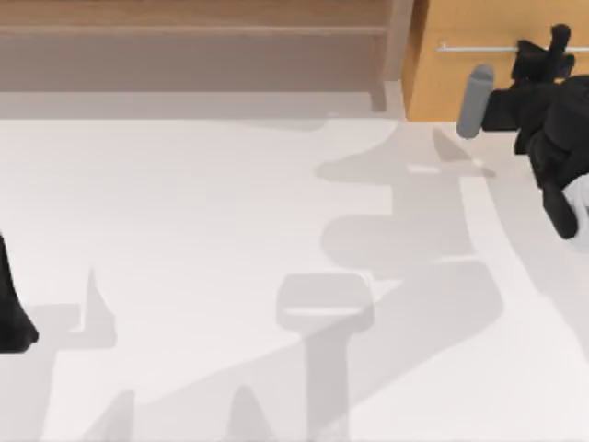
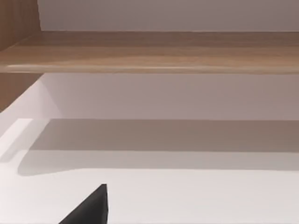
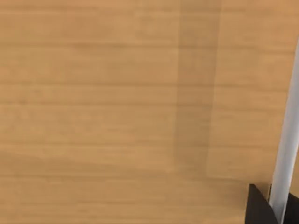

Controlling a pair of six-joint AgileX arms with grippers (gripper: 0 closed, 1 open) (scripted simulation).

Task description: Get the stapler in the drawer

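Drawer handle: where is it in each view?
Top view: handle at upper right on the tan drawer front, right gripper at it.
Left wrist view: faces the brown shelf unit instead.
Right wrist view: handle runs along one edge, over the drawer front.
Shared landmark: the drawer front. The left gripper is parked at the table left edge.

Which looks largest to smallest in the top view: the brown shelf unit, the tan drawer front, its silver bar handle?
1. The brown shelf unit, spanning most of the back edge.
2. The tan drawer front, partly covered by the right gripper at its handle.
3. The silver bar handle, a thin line.
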